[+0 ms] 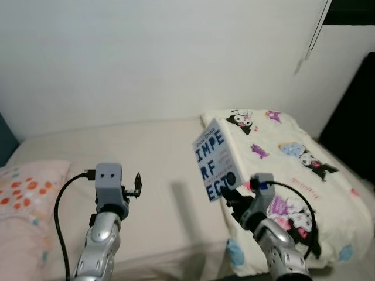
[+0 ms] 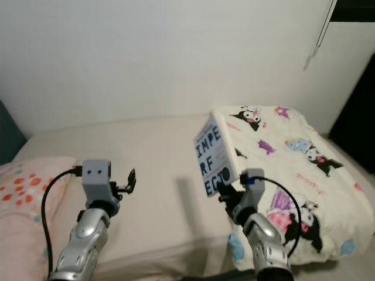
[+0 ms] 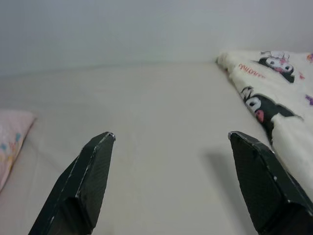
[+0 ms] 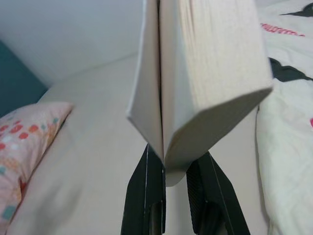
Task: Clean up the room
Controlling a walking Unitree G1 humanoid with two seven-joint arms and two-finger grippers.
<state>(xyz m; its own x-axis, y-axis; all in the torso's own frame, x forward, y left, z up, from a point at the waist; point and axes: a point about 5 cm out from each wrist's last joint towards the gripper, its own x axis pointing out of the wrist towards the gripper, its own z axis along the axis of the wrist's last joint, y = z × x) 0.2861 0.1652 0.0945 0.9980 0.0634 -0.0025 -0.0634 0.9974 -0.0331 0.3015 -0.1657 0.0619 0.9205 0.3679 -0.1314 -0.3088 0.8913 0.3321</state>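
Note:
A book (image 1: 214,163) with a pale blue cover and large dark letters is held upright above the bed (image 1: 146,175), next to the blanket's edge. My right gripper (image 1: 234,196) is shut on its lower corner. In the right wrist view the two black fingers (image 4: 146,196) pinch the book (image 4: 195,83) by its bottom edge, pages facing the camera. My left gripper (image 1: 136,186) hovers over the beige sheet left of the book, open with nothing in it. Its fingers (image 3: 88,181) stand wide apart in the left wrist view.
A cream blanket (image 1: 293,152) printed with cartoon figures covers the bed's right part. A pink dotted pillow (image 1: 26,190) lies at the left. A white wall (image 1: 146,58) runs behind the bed. A dark opening (image 1: 351,117) is at the far right.

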